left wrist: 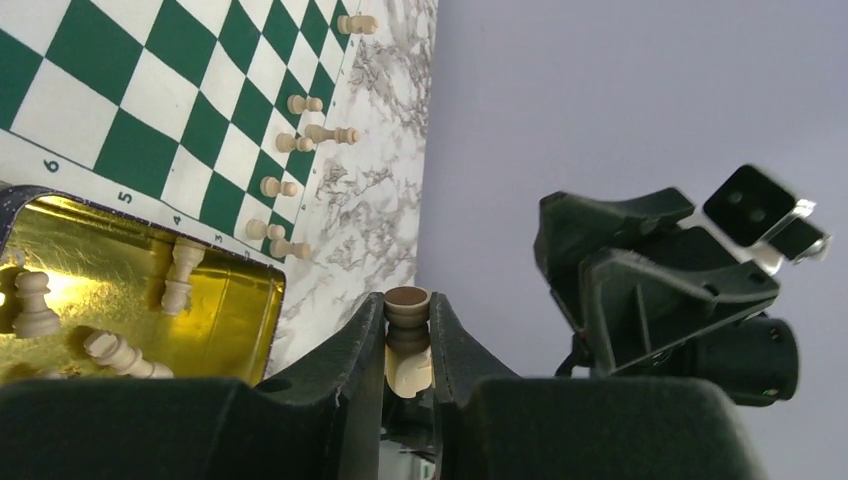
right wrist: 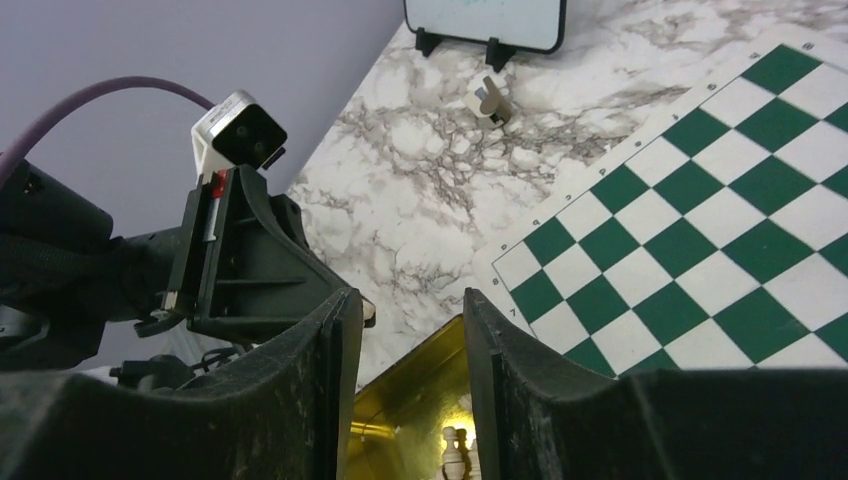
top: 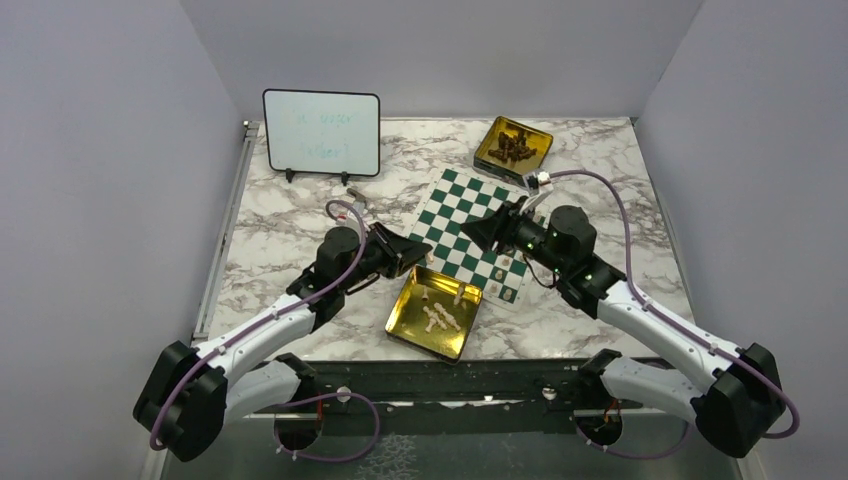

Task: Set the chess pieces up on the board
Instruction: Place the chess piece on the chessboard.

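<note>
My left gripper (left wrist: 407, 312) pinches one cream chess piece (left wrist: 408, 340) beside the gold tin (left wrist: 250, 300), my right gripper (right wrist: 405, 325) spread, apparently empty, other chess pieces (left wrist: 292, 143) lining the board (top: 455, 215) edge.

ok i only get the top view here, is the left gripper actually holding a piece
Observer: Yes. The left wrist view shows the left gripper shut on one small pale cream chess piece.
Operator: and the right one
Observer: The right gripper is open and empty.
Operator: any pieces on the board yet
Observer: Several cream pieces sit in a row along one edge of the flat green-and-white chequered board.
</note>
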You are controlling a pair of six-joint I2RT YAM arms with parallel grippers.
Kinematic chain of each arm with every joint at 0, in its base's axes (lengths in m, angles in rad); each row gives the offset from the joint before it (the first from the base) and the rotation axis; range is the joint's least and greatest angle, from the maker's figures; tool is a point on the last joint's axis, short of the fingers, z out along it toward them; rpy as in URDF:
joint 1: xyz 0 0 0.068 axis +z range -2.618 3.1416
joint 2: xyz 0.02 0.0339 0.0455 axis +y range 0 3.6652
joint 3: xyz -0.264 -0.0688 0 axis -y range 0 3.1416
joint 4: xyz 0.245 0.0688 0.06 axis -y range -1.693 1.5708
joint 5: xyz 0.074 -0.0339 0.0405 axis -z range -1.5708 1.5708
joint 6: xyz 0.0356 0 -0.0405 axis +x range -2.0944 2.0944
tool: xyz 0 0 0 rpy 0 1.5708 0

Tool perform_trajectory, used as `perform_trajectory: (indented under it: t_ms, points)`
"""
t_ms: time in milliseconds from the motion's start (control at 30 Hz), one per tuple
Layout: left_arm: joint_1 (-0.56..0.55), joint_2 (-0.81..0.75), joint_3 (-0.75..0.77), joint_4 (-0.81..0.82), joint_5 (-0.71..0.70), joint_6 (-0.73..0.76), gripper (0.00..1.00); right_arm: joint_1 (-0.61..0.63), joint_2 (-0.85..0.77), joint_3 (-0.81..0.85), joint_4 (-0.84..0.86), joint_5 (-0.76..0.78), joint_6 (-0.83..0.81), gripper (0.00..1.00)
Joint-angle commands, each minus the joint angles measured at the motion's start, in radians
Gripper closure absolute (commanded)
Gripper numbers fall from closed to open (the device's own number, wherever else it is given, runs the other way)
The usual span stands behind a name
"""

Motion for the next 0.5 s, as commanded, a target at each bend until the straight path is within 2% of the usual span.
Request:
perform_trajectory:
  t_ms: [0,233,333,467]
  points:
    - [0.008,-0.033,-0.032,0.055,-0.079,-0.197,0.81,0.053,0.027,-0.013,0.086,0.041,0.055,0.54]
    - [0.008,-0.053,-0.074,0.055,-0.128,-0.355,0.81,0.177,0.047,-0.005,0.083,0.175,0.169,0.5]
    - [0.008,-0.066,-0.092,0.055,-0.153,-0.412,0.81,0.213,0.04,-0.056,0.163,0.235,0.209,0.5]
    - [0.008,-0.074,-0.095,0.055,-0.172,-0.444,0.81,0.236,0.069,-0.053,0.178,0.245,0.205,0.51]
